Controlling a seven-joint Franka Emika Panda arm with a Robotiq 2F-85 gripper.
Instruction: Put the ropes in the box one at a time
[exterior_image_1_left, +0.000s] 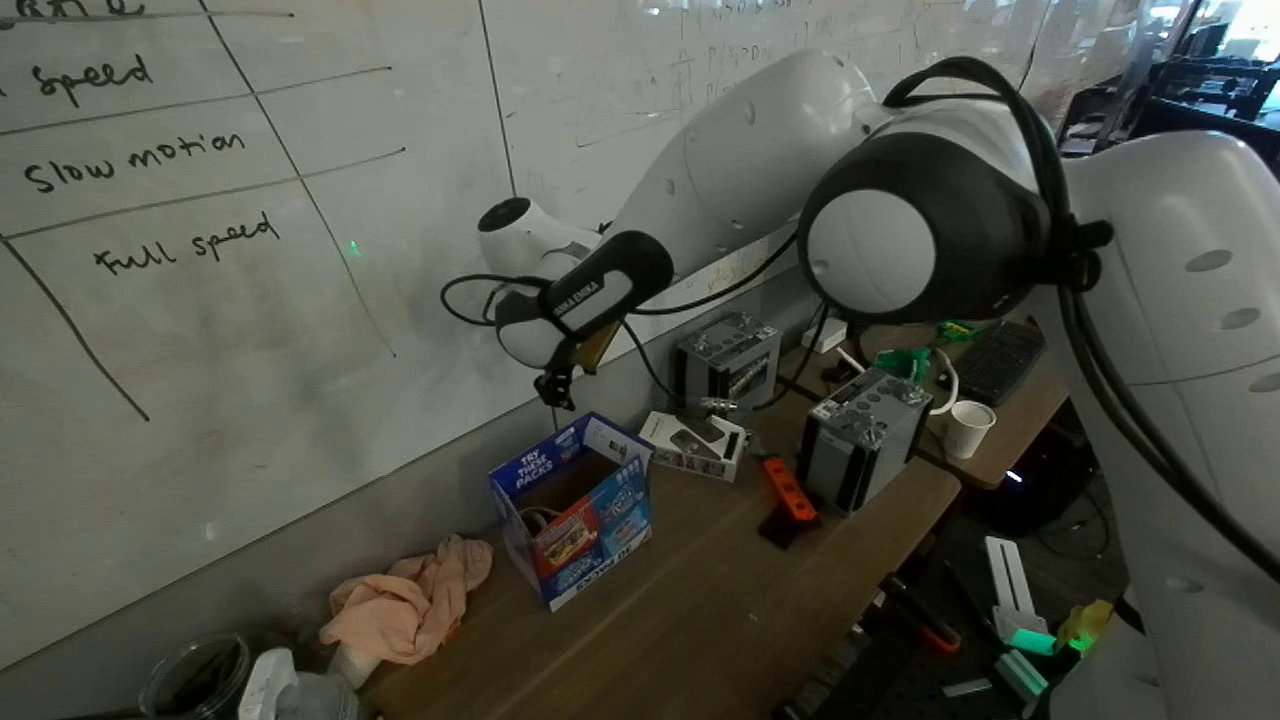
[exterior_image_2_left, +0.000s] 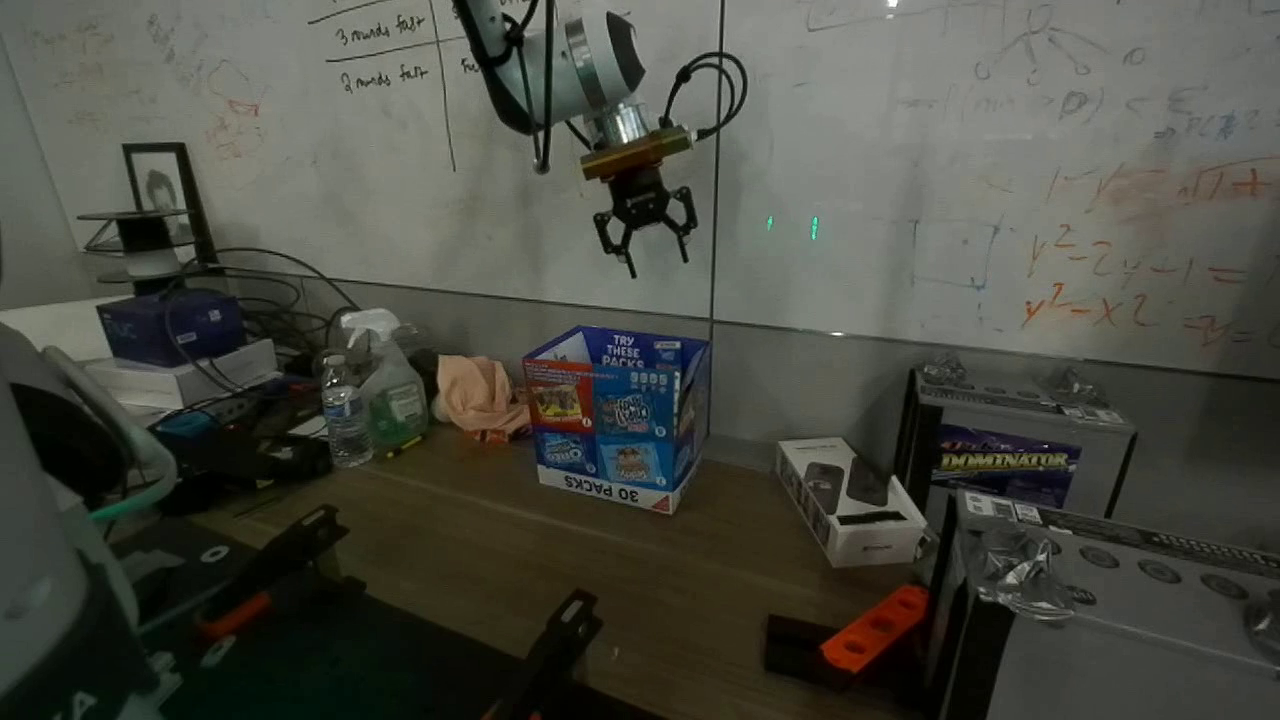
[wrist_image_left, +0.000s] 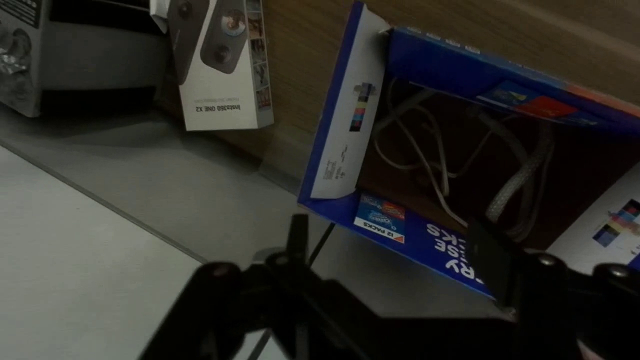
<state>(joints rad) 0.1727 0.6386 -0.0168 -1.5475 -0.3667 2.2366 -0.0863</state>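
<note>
The blue snack box (exterior_image_1_left: 600, 530) stands open-topped on the wooden table near the whiteboard wall; it also shows in an exterior view (exterior_image_2_left: 610, 430) and in the wrist view (wrist_image_left: 335, 125). In the wrist view, pale ropes lie inside the box: a thick braided rope (wrist_image_left: 506, 194) and thinner cord (wrist_image_left: 419, 150). A bit of rope (exterior_image_1_left: 540, 518) also shows inside the box in an exterior view. I see no rope outside the box. My gripper (exterior_image_2_left: 659, 267) is open and empty, raised above the box with fingers pointing down; its fingers also show in the wrist view (wrist_image_left: 390, 225).
A white camera box (exterior_image_2_left: 850, 490), grey equipment cases (exterior_image_1_left: 860, 440) and an orange tool (exterior_image_2_left: 875, 628) are on one side of the box. A pink cloth (exterior_image_2_left: 480, 395), a spray bottle (exterior_image_2_left: 395, 400) and a water bottle (exterior_image_2_left: 347, 420) are on the other. The whiteboard rises close behind.
</note>
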